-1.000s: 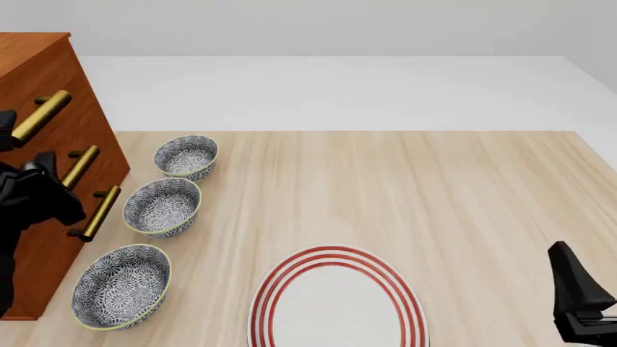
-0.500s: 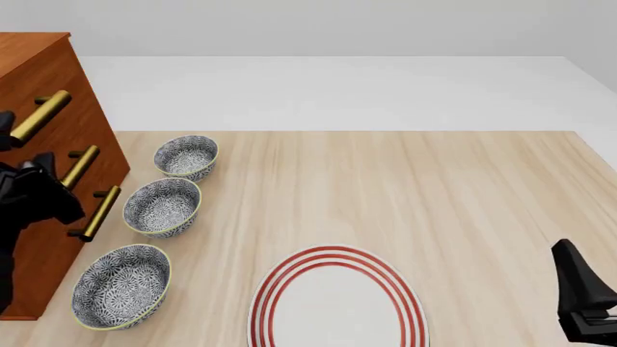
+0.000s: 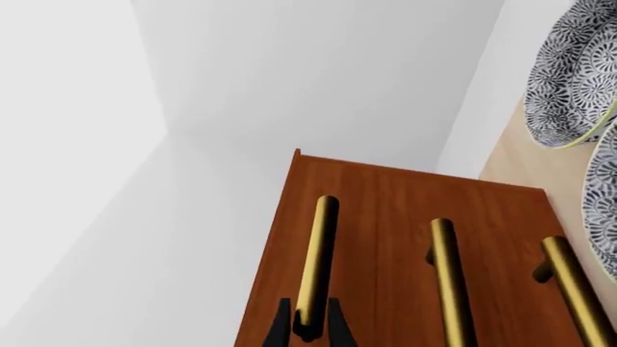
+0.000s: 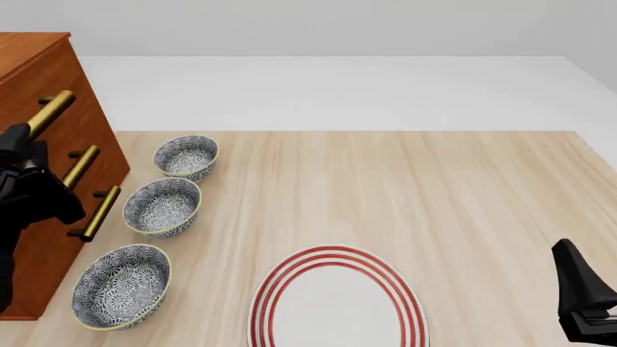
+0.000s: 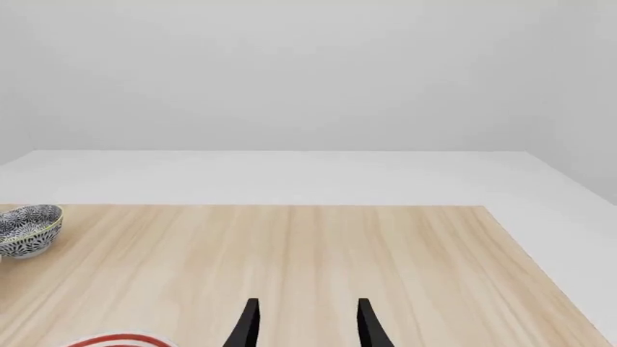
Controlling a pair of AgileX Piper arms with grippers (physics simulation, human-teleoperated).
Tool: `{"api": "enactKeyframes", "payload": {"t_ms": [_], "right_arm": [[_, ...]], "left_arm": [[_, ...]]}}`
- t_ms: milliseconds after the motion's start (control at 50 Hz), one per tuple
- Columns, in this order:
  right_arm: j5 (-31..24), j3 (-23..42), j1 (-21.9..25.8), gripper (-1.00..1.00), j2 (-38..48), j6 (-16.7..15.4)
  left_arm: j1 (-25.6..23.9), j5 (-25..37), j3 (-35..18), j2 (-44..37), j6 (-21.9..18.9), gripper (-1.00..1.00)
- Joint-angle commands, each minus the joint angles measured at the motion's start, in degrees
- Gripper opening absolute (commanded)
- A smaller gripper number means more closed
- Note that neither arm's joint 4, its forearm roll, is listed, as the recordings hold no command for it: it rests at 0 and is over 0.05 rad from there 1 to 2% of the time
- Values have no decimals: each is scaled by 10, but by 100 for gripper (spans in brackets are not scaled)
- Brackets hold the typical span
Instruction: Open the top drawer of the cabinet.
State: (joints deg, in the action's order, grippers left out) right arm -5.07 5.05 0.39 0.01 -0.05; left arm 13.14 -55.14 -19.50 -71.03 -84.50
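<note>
Low right in the front view: right gripper (image 5: 306, 325), fingers spread, holding nothing. At left edge: left gripper (image 3: 308, 329) clamped round the brass handle (image 3: 316, 260) of the top drawer (image 3: 289, 246). Cabinet (image 4: 39, 72) in upper left.

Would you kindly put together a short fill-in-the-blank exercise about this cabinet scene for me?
1. The cabinet has ____ brass bar handles on its front.
2. The left gripper has its fingers on either side of the ____ drawer's handle.
3. Beside the cabinet stand ____ patterned bowls in a row.
4. The plate near the front edge has rings coloured ____.

Missing words: three; top; three; red
</note>
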Motion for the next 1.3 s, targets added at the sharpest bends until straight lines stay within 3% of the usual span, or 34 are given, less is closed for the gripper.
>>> {"api": "enactKeyframes", "payload": {"t_ms": [20, 1300], "right_arm": [[1, -1, 0, 100, 0, 0], [1, -1, 0, 100, 0, 0]], "left_arm": [[-3, -5, 5, -2, -7, -100], [-41, 27, 11, 26, -39, -100]]}}
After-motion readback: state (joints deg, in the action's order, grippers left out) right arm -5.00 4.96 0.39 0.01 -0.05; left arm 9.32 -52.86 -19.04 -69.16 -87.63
